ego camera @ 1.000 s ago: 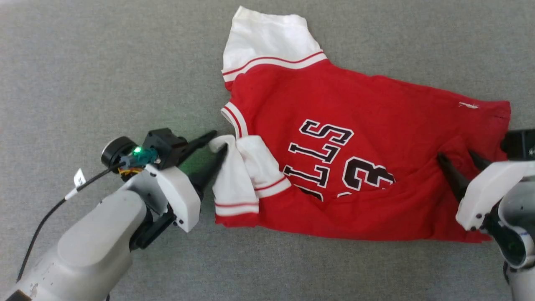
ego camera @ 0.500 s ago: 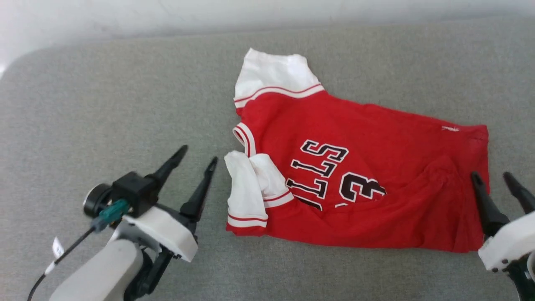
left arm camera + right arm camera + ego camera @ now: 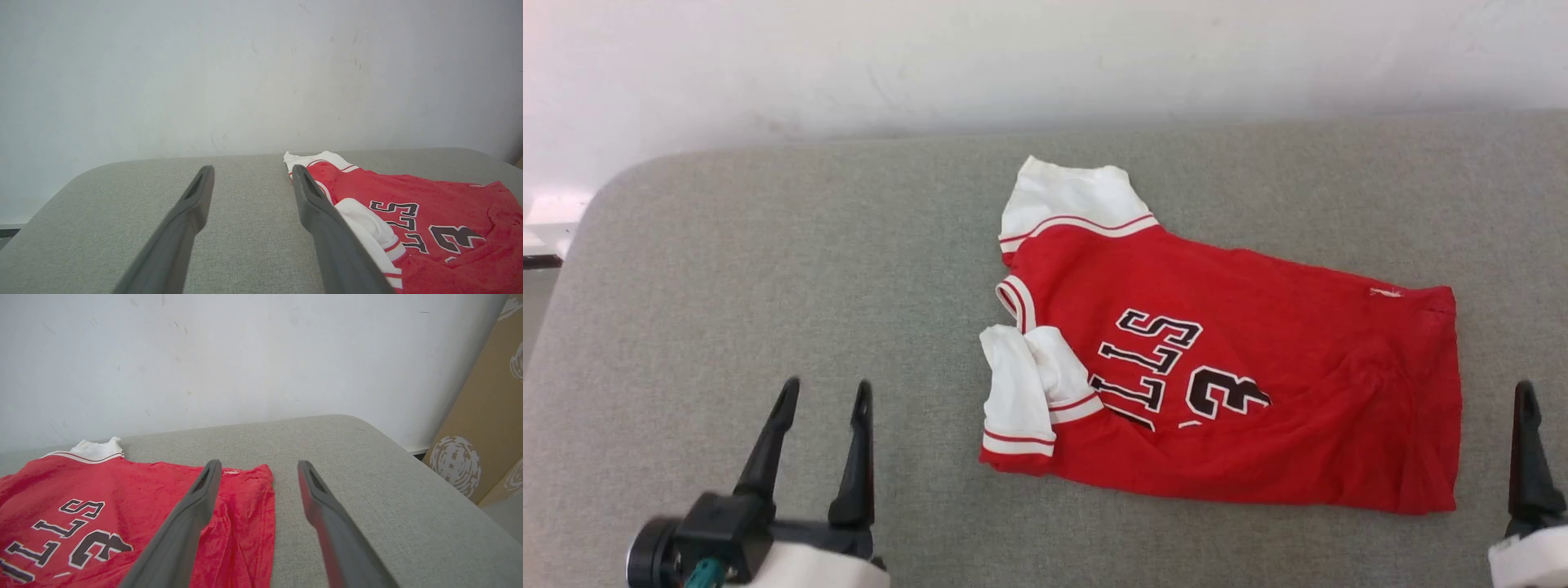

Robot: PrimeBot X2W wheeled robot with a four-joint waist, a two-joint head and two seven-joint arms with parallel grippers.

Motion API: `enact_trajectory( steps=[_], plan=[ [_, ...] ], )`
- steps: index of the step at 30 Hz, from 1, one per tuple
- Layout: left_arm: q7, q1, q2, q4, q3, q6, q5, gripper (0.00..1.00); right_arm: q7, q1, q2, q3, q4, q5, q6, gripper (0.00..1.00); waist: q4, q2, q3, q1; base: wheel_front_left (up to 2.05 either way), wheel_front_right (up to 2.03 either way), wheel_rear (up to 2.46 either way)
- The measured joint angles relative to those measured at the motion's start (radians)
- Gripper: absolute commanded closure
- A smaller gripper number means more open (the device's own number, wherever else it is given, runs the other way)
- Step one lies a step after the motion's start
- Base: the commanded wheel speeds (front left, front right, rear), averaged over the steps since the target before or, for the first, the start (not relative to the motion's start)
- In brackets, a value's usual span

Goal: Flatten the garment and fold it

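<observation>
Garment (image 3: 1258, 367): laid on the grey worktop (image 3: 768, 269), sleeve (image 3: 1025, 384) bunched.
Left gripper (image 3: 827, 384): opened wide, empty.
Right gripper (image 3: 259, 464): opened wide, empty.
Risk: creases may be folded in if the sleeve is left bunched.

Red shirt (image 3: 1258, 327): white sleeves with red-striped trim, black white-outlined letters and number. Lies on grey cushion (image 3: 768, 286), collar toward left, hem toward right; near edge folded over lower lettering, near sleeve bunched, cloth wrinkled toward hem.
Lower left: left gripper (image 3: 827, 385), fingers spread, empty, well apart from shirt.
Lower right edge: right gripper (image 3: 1525, 441), one finger visible, near hem, not touching.
Behind cushion, along top: white wall (image 3: 1013, 65).
</observation>
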Motion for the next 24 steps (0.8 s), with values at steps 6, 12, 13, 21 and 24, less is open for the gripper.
enact_trajectory(
  steps=[6, 12, 13, 21, 24],
  plan=[
    [0.0, 0.115, -0.104, -0.004, 0.083, -0.068, 0.059, 0.0, -0.075, 0.038, 0.0, 0.002, 0.066, 0.022, 0.0, 0.0, 0.015, 0.0, -0.022, 0.0001, 0.0, 0.0, 0.0],
    [0.0, 0.156, -0.161, 0.019, 0.126, -0.143, 0.096, 0.0, -0.113, 0.052, 0.0, -0.002, 0.112, 0.044, 0.0, 0.0, 0.03, 0.0, -0.029, 0.0002, 0.0, 0.0, 0.0],
    [0.0, 0.155, -0.16, 0.029, 0.126, -0.16, 0.099, 0.0, -0.114, 0.052, 0.0, -0.002, 0.116, 0.044, 0.0, 0.0, 0.031, 0.0, -0.028, 0.0002, 0.0, 0.0, 0.0],
    [0.144, 0.034, -0.132, 0.069, 0.059, -0.283, 0.055, 0.0, -0.114, 0.046, 0.0, -0.001, 0.126, 0.041, 0.0, 0.0, 0.036, 0.0, -0.014, 0.0003, 0.0, 0.0, 0.0],
    [0.278, -0.044, -0.113, 0.083, 0.011, -0.334, 0.039, 0.0, -0.113, 0.042, 0.001, 0.003, 0.14, 0.041, 0.0, 0.0, 0.038, 0.0, -0.004, 0.0003, 0.0, 0.0, 0.0]
  ],
)
